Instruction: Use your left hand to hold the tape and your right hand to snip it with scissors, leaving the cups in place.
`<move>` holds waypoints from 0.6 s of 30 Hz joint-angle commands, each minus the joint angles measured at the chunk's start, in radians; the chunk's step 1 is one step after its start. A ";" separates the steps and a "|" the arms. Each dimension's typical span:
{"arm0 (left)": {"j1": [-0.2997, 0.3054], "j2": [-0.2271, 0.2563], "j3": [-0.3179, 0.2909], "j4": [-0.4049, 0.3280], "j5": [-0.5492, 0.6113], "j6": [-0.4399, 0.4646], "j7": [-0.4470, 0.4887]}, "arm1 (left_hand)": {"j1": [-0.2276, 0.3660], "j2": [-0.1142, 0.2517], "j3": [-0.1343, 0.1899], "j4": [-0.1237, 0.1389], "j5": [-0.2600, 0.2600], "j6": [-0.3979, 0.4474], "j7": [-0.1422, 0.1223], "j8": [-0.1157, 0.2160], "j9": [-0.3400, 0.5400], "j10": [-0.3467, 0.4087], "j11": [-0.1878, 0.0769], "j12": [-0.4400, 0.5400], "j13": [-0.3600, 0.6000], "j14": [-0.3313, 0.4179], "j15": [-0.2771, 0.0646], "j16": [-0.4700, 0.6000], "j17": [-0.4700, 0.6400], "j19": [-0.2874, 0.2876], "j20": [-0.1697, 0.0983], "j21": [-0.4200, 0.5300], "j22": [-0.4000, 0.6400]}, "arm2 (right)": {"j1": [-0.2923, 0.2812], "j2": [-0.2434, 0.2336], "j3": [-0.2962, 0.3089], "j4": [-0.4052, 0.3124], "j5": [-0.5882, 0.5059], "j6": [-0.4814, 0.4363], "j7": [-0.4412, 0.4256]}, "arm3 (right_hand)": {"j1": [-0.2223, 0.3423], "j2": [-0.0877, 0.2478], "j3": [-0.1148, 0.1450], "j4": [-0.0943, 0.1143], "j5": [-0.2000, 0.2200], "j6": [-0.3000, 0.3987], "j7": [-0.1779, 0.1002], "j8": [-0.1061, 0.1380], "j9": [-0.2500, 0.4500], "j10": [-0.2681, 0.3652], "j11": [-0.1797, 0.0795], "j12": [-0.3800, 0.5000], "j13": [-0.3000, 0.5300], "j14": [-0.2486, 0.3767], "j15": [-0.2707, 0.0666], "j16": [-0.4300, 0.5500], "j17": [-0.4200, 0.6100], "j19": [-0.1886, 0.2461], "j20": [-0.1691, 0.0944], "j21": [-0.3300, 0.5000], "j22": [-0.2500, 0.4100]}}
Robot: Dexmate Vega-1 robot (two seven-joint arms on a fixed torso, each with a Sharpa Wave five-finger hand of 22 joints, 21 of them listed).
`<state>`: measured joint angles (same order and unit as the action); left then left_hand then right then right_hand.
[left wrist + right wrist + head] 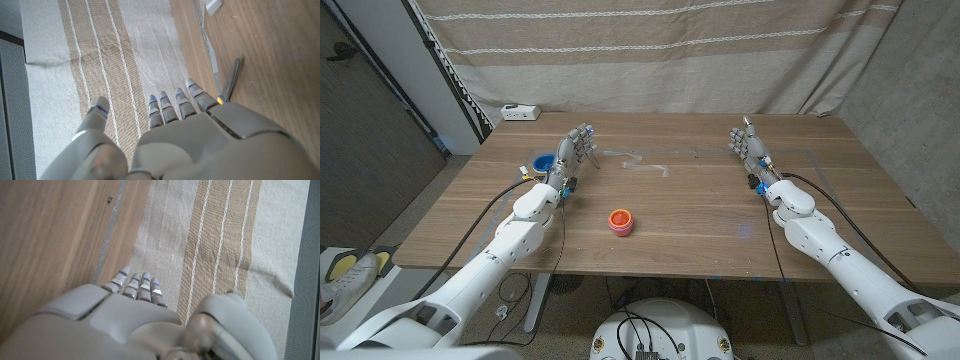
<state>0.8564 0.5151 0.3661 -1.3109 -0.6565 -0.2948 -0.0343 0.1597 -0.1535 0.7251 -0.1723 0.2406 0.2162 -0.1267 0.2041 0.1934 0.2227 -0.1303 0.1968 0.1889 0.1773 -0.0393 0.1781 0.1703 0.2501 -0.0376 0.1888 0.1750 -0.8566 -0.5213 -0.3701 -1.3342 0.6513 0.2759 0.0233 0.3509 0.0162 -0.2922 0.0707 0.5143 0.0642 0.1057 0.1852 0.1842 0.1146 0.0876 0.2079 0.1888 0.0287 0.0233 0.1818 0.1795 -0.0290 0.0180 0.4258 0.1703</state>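
Tape (pixel 642 163) is lying far-centre on the table (pixel 700 220), untouched. Left hand (pixel 575 152) and right hand (pixel 750 148) are waiting, fingers loosely apart, holding nothing. Next, probably: both hands staying still.

Cup (pixel 621 222) sitting on desk (pixel 700 235) near front edge, between arms. Second cup (pixel 543 163) lying just left of left hand (pixel 576 152). Right hand (pixel 750 147) standing well apart, far right. Box (pixel 520 112) sitting at back left corner.

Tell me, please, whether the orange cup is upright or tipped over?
Upright. In the head view the orange cup stands on the table with its round mouth facing up, apart from both hands.
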 commanded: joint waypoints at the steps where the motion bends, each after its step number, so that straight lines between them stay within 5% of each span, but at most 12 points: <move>1: 0.019 0.004 -0.004 -0.011 -0.005 -0.014 -0.009 | 0.007 -0.006 0.008 -0.001 0.006 0.014 0.000 0.006 0.005 0.016 -0.002 0.008 0.002 0.009 -0.116 0.006 0.003 0.006 -0.057 0.007 0.002 | -0.028 -0.021 0.001 -0.055 0.002 -0.027 -0.013 | 0.007 0.000 -0.008 0.000 0.006 -0.001 0.009 0.006 0.004 0.008 -0.002 0.005 0.002 0.010 -0.001 0.006 0.003 -0.006 0.000 0.002 0.005; 15: 0.017 0.028 0.004 -0.027 0.084 -0.037 0.057 | 0.013 -0.009 0.006 0.000 0.007 0.020 -0.004 0.007 0.004 0.019 -0.005 0.009 0.002 0.009 -0.117 0.006 0.004 0.006 -0.057 0.007 0.002 | -0.026 -0.028 0.002 -0.063 -0.003 -0.024 -0.009 | 0.007 0.003 -0.007 0.000 0.008 0.000 0.008 0.007 0.003 0.008 -0.004 0.005 0.002 0.012 -0.001 0.007 0.003 -0.004 -0.001 -0.005 0.005; 18: 0.012 0.037 0.010 -0.030 0.115 -0.036 0.074 | 0.014 -0.009 0.005 0.000 0.007 0.019 -0.005 0.006 0.004 0.023 -0.004 0.010 0.002 0.012 -0.118 0.007 0.004 0.007 -0.059 0.007 0.002 | -0.028 -0.029 0.000 -0.068 -0.018 -0.018 -0.024 | 0.008 0.004 -0.008 -0.002 0.011 0.030 0.002 0.018 0.002 0.034 -0.005 0.015 0.001 0.036 -0.019 0.015 0.002 0.008 -0.040 -0.012 0.005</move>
<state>0.8715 0.5238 0.3621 -1.3212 -0.6361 -0.3239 -0.0296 0.1656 -0.1594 0.7266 -0.1738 0.2442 0.2253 -0.1285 0.2041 0.1933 0.2333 -0.1305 0.1968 0.1887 0.1773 -0.0392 0.1780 0.1701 0.2500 -0.0376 0.1888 0.1748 -0.8821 -0.5450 -0.3689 -1.3925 0.6530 0.2504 0.0118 0.3506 0.0161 -0.2921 0.0706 0.5180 0.0686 0.1091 0.1927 0.1841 0.1237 0.0854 0.2094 0.1886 0.0386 0.0133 0.1842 0.1794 -0.0265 0.0073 0.4179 0.1702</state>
